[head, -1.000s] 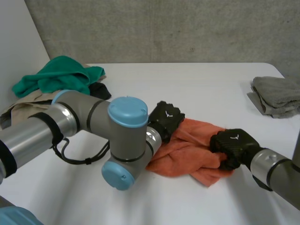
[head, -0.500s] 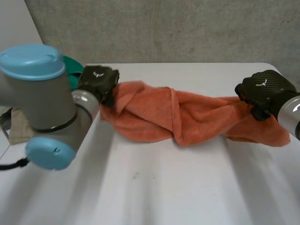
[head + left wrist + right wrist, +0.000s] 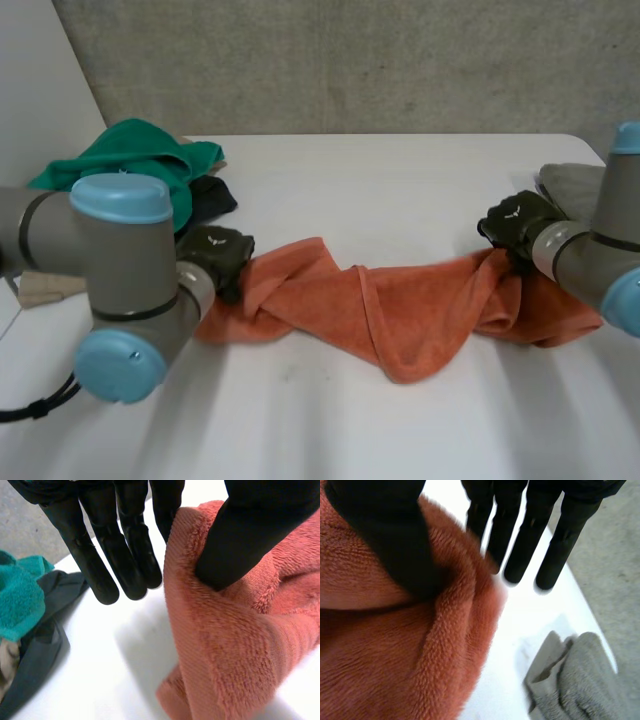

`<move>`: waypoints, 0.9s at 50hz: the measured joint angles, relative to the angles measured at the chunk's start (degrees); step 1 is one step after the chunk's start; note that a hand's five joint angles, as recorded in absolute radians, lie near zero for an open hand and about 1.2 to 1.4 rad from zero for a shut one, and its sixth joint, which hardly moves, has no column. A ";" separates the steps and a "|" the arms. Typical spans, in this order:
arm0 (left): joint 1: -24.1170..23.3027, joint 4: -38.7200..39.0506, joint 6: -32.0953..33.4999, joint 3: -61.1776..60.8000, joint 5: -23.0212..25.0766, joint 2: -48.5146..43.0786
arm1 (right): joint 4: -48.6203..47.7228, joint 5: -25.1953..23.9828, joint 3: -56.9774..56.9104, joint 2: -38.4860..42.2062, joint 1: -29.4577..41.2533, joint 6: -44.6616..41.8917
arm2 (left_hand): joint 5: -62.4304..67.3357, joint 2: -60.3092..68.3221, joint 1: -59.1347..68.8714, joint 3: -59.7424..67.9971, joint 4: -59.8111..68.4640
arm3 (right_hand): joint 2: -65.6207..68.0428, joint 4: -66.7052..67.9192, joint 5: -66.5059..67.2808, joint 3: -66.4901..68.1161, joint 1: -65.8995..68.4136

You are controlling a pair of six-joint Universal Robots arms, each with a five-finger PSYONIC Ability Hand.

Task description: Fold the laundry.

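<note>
An orange towel (image 3: 400, 310) lies stretched and twisted across the white table (image 3: 400, 180), sagging in the middle. My left hand (image 3: 215, 255) is at its left end. In the left wrist view the thumb presses the towel's edge (image 3: 240, 630) against the nearest of the straight fingers (image 3: 120, 545). My right hand (image 3: 515, 225) is at the towel's right end. In the right wrist view its thumb (image 3: 385, 535) rests on the towel (image 3: 395, 655), while the fingers (image 3: 555, 545) stand straight and the nearest ones' tips meet the cloth's edge.
A green cloth (image 3: 130, 160) is heaped at the back left, over a dark one (image 3: 210, 195) and a beige one (image 3: 40, 285). A folded grey towel (image 3: 570, 185) lies at the right edge, just beyond my right hand, seen too past its fingertips (image 3: 580, 680).
Both hands came down from a raised, taut stretch, and the towel now rests on the table. The right hand still has the cloth between its thumb and nearest fingers.
</note>
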 measured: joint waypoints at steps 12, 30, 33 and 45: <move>-0.86 0.61 5.95 -10.69 0.46 15.28 | -3.62 1.63 5.55 -7.52 1.70 7.98 | -46.19 -45.89 -42.92 -46.58 -47.16 | -25.62 -27.16 -24.10 -26.79 -21.52; -6.21 6.50 13.79 9.75 19.59 -2.29 | 0.71 -4.04 25.22 -27.44 -2.71 7.22 | -46.04 -45.99 -42.90 -46.46 -47.05 | -24.14 -25.30 -23.31 -25.37 -21.31; -6.28 5.89 16.00 14.26 23.64 -7.22 | 0.14 -6.49 28.52 -28.04 -4.13 5.63 | -44.79 -45.35 -42.51 -45.98 -46.47 | -24.14 -25.14 -22.97 -25.25 -21.31; -6.66 -1.13 23.28 28.70 26.96 -22.25 | -12.56 -14.60 38.21 -27.20 -8.78 5.05 | -40.24 -40.43 -38.47 -40.99 -41.50 | -24.14 -25.15 -22.75 -25.05 -21.31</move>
